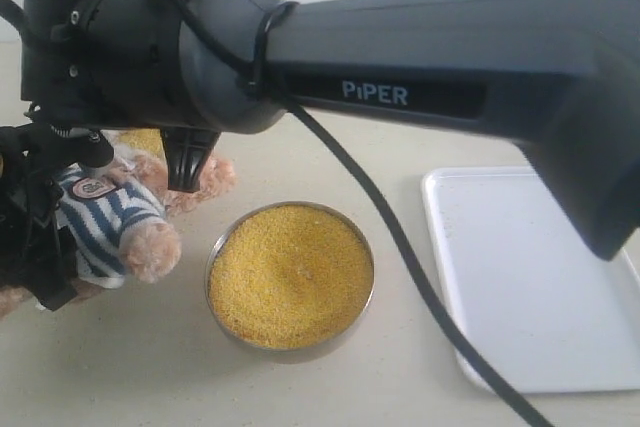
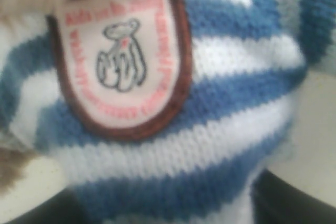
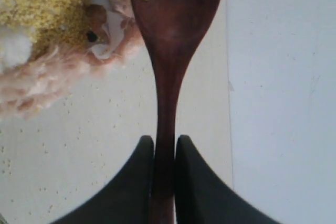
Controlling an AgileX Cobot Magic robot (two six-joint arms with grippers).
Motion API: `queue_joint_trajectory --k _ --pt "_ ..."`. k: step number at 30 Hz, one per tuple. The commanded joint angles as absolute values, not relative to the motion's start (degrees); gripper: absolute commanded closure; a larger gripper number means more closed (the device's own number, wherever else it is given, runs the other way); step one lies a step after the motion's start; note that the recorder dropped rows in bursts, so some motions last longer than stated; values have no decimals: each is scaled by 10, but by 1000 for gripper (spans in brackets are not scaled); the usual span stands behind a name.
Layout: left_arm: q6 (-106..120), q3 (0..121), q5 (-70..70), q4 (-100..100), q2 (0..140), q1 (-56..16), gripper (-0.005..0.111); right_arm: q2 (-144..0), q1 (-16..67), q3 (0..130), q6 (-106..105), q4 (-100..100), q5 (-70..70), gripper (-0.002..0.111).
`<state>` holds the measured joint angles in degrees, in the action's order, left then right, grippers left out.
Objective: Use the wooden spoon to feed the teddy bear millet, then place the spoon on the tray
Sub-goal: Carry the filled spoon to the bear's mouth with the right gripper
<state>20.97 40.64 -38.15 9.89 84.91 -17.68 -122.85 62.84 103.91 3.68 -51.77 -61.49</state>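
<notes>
While clamping spoon (image 3: 170, 35), arm (image 1: 450, 47) seemingly extends.

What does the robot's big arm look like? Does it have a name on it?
The right arm is a smooth, dark grey shell, thick and rounded. Pale letters on its side spell PiPER. A black cable hangs off it. The right gripper has two black, curved, pointed fingers.

Bright, diffuse light fills every view, leaving only faint, soft shadows on the tabletop (image 1: 150, 367) and washing the tray (image 1: 530, 277) to a nearly featureless white. The left wrist view is blurred: the teddy bear (image 2: 226, 124) is too close and the lettering on its badge (image 2: 123, 56) is unreadable. In the right wrist view the wooden spoon (image 3: 176, 35) looks soft-edged with a dull sheen.
</notes>
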Motion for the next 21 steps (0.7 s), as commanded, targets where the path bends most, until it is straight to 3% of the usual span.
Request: queue_joint_trajectory --k 1,21 --pt "207 410 -368 96 843 -180 103 -1206 629 1039 47 -530 -619 109" --pt "207 410 -368 96 843 -180 103 -1176 651 956 161 -650 -617 109"
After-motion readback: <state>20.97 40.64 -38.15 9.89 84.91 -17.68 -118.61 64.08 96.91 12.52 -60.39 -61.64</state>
